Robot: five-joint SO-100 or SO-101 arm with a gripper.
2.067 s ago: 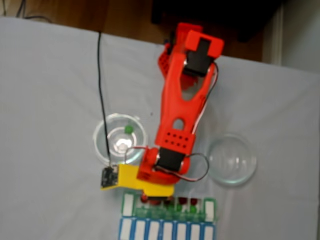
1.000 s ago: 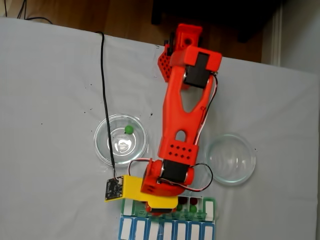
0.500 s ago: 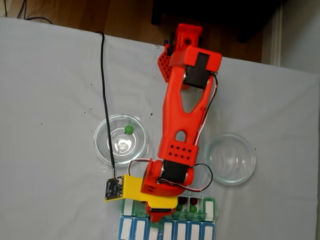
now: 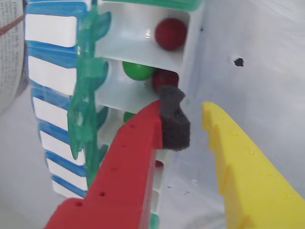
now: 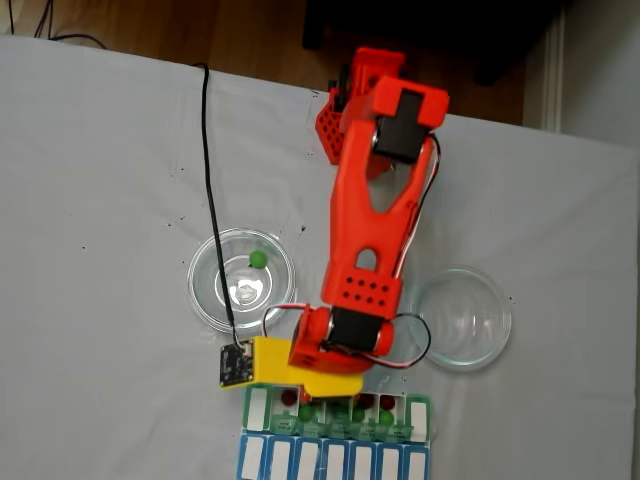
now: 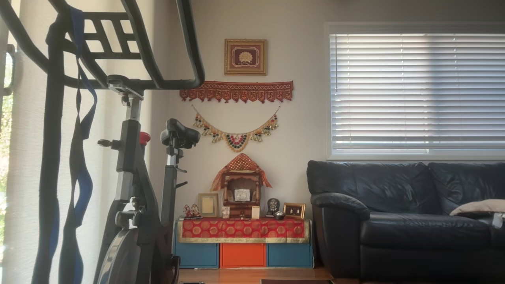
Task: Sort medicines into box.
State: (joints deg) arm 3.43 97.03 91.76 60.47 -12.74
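Red and yellow plastic fingers make up the gripper (image 4: 183,119), which stands open in the wrist view with a clear gap between the two and nothing held. The red finger (image 4: 126,167) carries a dark foam pad (image 4: 172,121) at its tip, and that pad sits right at the rim of a white compartment of the box (image 4: 138,43), against or just in front of a dark red ball (image 4: 164,78); whether they touch cannot be told. A green ball (image 4: 137,70) lies beside that red one in the same compartment. The next compartment up in this view holds a single dark red ball (image 4: 170,33). The yellow finger (image 4: 238,157) hangs outside the box over the white cloth (image 4: 257,57).

No lettering can be read on the translucent green lids (image 4: 88,90), which stand open, nor on the blue-lidded row (image 4: 50,67) behind them.

From the fixed view, the box (image 5: 420,420) lies at the cloth's bottom edge, with the blue row (image 5: 400,462) just below it and the arm (image 5: 370,220) reaching down to it. A glass dish (image 5: 205,290) with one green ball (image 5: 258,259) sits left of the arm, another dish (image 5: 462,318) on its right. Red and green balls show in several compartments there.

A separate camera looks into a room with an exercise bike (image 6: 134,177) and a dark sofa (image 6: 406,213).
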